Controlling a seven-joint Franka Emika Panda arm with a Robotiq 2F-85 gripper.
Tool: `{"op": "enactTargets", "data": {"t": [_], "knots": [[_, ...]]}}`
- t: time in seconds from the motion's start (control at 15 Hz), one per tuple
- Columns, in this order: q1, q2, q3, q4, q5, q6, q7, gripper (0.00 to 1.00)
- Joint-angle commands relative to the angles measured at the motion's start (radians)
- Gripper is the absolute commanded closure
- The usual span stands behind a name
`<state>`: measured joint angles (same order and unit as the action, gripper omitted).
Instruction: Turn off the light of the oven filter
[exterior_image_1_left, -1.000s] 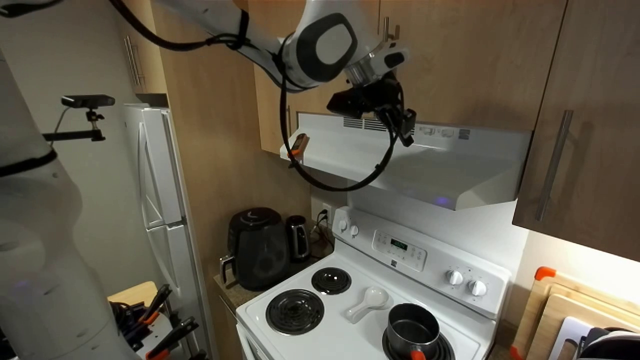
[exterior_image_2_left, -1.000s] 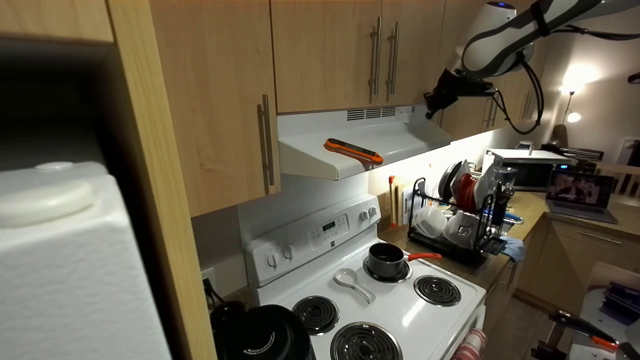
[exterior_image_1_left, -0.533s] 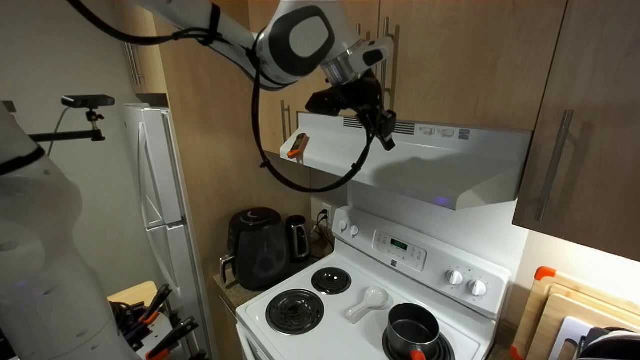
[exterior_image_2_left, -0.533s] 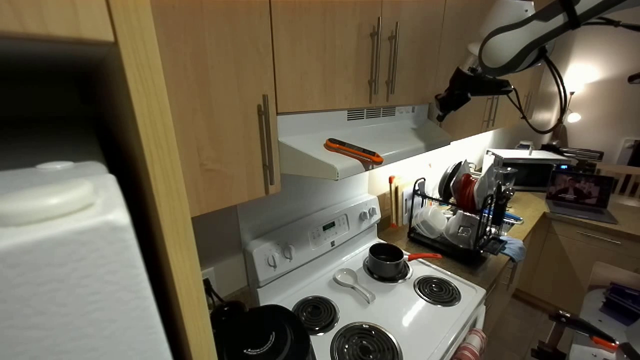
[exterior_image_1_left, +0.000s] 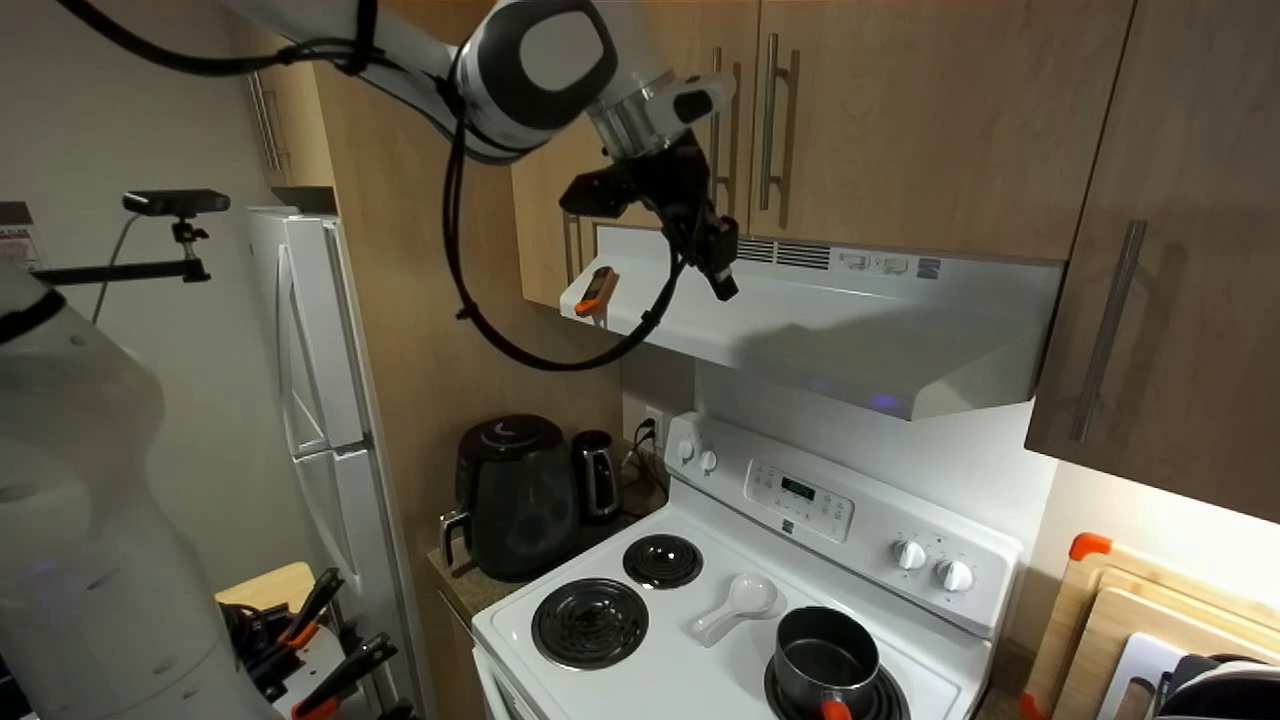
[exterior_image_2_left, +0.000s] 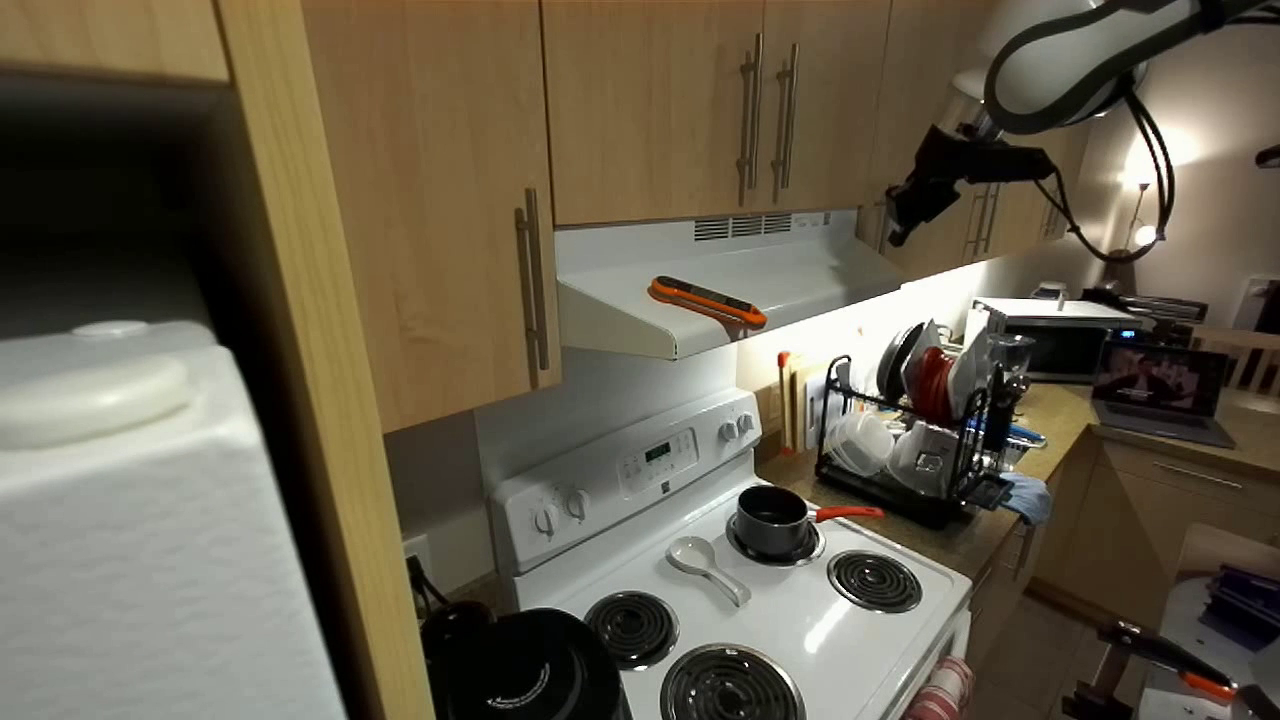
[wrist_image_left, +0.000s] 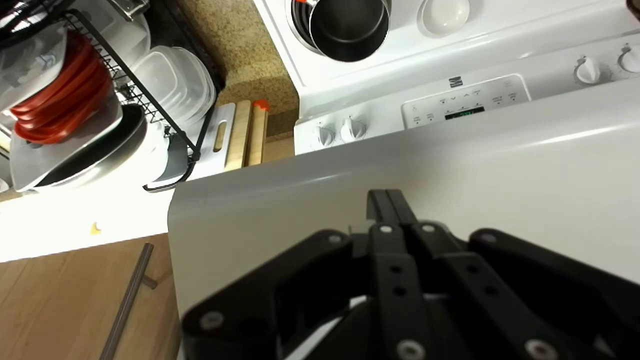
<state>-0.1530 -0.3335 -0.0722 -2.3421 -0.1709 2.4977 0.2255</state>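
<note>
The oven filter is the white sloped hood (exterior_image_1_left: 880, 320) above the stove, in both exterior views. Two small pale switches (exterior_image_1_left: 875, 263) sit on its upper front strip near the vents; the wrist view does not show them. My black gripper (exterior_image_1_left: 725, 288) hangs in front of the hood, to the left of those switches in that exterior view. In another exterior view the gripper (exterior_image_2_left: 897, 235) appears off the hood's far end. Both fingers meet, with nothing between them, as the gripper (wrist_image_left: 385, 192) shows in the wrist view. Below the hood the wall (exterior_image_1_left: 985, 455) is brightly lit; a lit floor lamp is visible in the background of an exterior view.
Wooden cabinets (exterior_image_1_left: 930, 120) with bar handles stand above and beside the hood. An orange and black device (exterior_image_2_left: 708, 303) lies on the hood's slope. On the stove (exterior_image_2_left: 800, 620) are a pot (exterior_image_2_left: 772, 520) and a spoon rest. A loaded dish rack (exterior_image_2_left: 900, 430) stands beyond.
My gripper has drawn away from the switches and hood, leftward in an exterior view and rightward in another. Its shadow on the hood has shifted. The lit wall looks unchanged.
</note>
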Motion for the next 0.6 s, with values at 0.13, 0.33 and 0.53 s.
{"op": "enactTargets", "data": {"t": [0.13, 0.33, 0.53], "knots": [[0.009, -0.092, 0.036, -0.052, 0.024, -0.072, -0.003, 1.00], [0.021, -0.130, 0.055, -0.076, 0.028, -0.095, -0.006, 1.00], [0.039, -0.169, 0.072, -0.106, 0.032, -0.116, -0.010, 1.00]]}}
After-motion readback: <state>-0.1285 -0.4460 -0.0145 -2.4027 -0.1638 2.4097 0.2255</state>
